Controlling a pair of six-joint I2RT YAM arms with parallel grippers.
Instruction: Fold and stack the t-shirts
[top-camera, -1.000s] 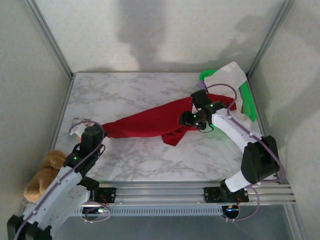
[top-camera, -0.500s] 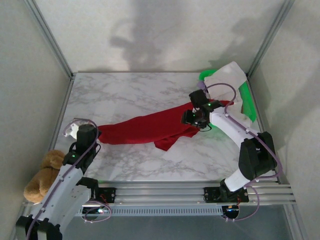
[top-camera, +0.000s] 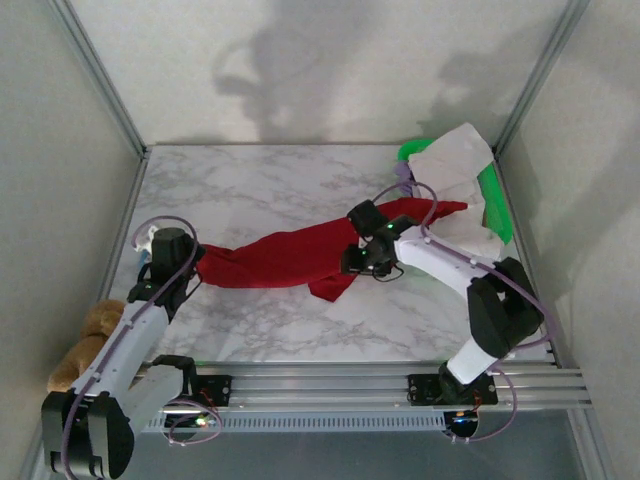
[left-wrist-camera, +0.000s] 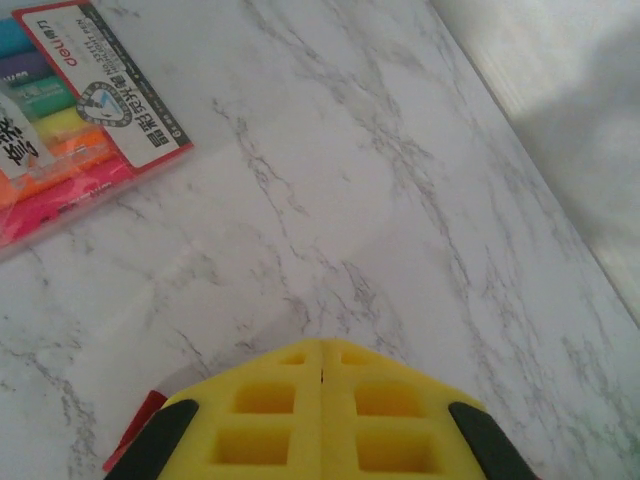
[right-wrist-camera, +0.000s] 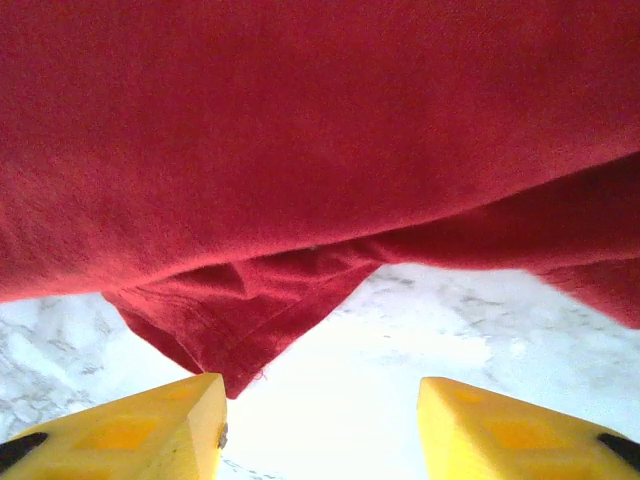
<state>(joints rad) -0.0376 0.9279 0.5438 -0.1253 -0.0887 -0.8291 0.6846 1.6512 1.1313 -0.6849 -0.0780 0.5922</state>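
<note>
Red t-shirt (top-camera: 290, 255) lies stretched L–R across mid worktop (top-camera: 260, 190). The white t-shirt (top-camera: 460, 160) is far right, draped on green basket (top-camera: 493, 200).

Left wrist view: left end effector (left-wrist-camera: 320, 360) pressed together, red scrap beside it, marker pack (left-wrist-camera: 70, 110) beyond. Can't tell if cloth is pinched.

Right wrist view: right end effector (right-wrist-camera: 320, 430) spread over bare worktop, shirt hem just beyond.

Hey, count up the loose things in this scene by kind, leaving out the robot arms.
T-shirts: 3, the red t-shirt, the white t-shirt and the purple t-shirt
Green basket: 1
Teddy bear: 1
Marker pack: 1
Total: 6
</note>
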